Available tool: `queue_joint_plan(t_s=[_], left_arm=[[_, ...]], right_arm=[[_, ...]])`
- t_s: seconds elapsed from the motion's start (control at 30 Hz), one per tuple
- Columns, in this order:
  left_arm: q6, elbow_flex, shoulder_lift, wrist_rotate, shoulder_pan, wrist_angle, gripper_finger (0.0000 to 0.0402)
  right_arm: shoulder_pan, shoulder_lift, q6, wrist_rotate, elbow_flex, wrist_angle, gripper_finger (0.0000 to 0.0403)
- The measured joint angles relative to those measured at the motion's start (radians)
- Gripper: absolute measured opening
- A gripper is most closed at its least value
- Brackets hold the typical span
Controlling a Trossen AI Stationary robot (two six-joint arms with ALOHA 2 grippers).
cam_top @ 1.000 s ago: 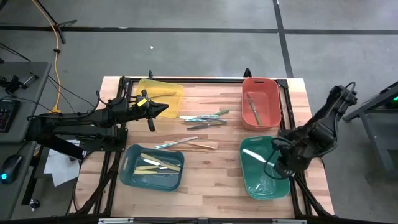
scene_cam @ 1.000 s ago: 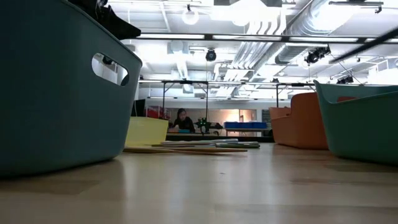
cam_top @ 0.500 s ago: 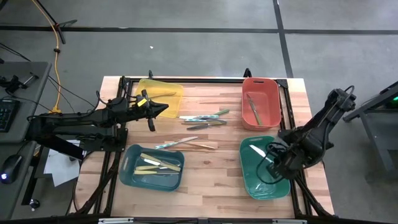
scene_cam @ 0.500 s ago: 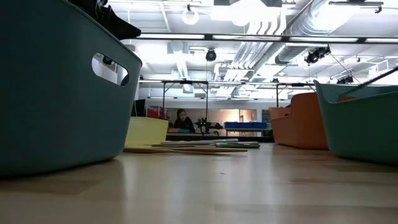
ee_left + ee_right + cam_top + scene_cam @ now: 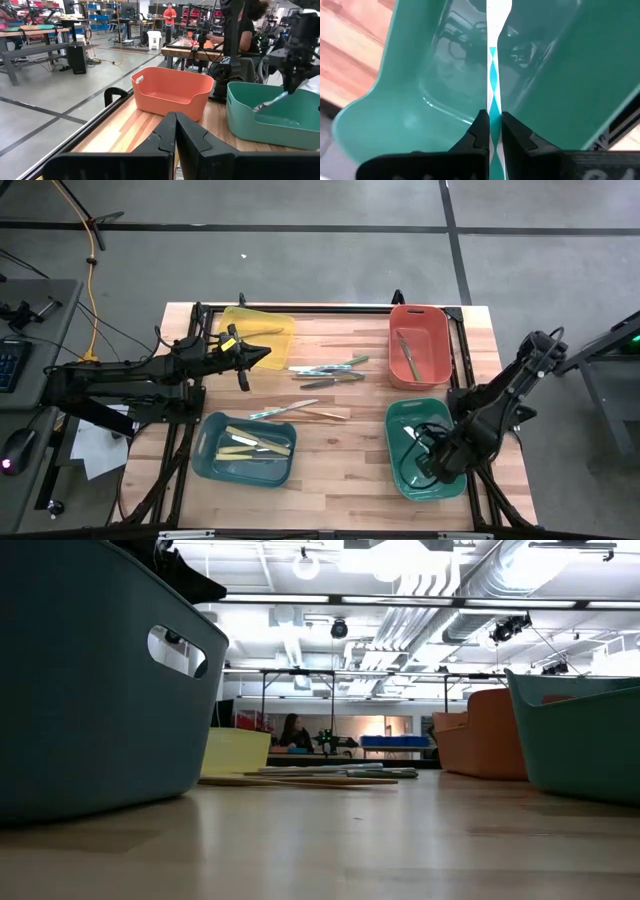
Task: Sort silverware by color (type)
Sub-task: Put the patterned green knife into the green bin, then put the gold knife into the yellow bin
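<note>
Item: teal utensil (image 5: 491, 75), pinched between the closed fingers of our right gripper (image 5: 491, 131), inside the green bin (image 5: 400, 470), its far end low over the bin floor. Left gripper (image 5: 175, 131): shut, empty, parked near the yellow bin (image 5: 258, 323). Loose utensils (image 5: 328, 370) lie well off to the side of our right gripper. Risk, as we judge it: a release from this tilt could bounce the piece against the wall, or it could cling to a finger.

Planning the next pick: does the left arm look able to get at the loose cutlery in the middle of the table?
Probably yes. The left hand is shut and empty beside the yellow bin, and bare table lies between it and the loose cutlery.
</note>
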Motion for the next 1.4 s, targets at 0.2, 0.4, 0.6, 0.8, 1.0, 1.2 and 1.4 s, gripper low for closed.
queue_joint_plan(t_s=[0.2,0.4,0.6,0.8,1.0,1.2,1.4], left_arm=[[0.0,0.0,0.0,0.0,0.0,0.002,0.0],[0.0,0.0,0.0,0.0,0.0,0.02,0.0],[0.009,0.0,0.0,0.0,0.0,0.019,0.0],[0.01,0.0,0.0,0.0,0.0,0.019,0.0],[0.013,0.0,0.0,0.0,0.0,0.027,0.0],[0.017,0.0,0.0,0.0,0.0,0.026,0.0],[0.017,0.0,0.0,0.0,0.0,0.026,0.0]], right_arm=[[0.0,0.095,0.0,0.001,-0.001,0.015,0.0009],[-0.009,0.167,0.001,-0.001,-0.001,0.043,0.0009],[-0.009,0.21,-0.005,-0.035,-0.001,0.039,0.0014],[-0.013,0.226,-0.007,-0.069,-0.001,0.04,0.0015],[-0.013,0.226,-0.007,-0.068,-0.001,0.04,0.0038],[-0.013,0.226,-0.008,-0.068,-0.001,0.04,0.0054],[-0.013,0.226,-0.01,-0.069,-0.001,0.039,0.0056]])
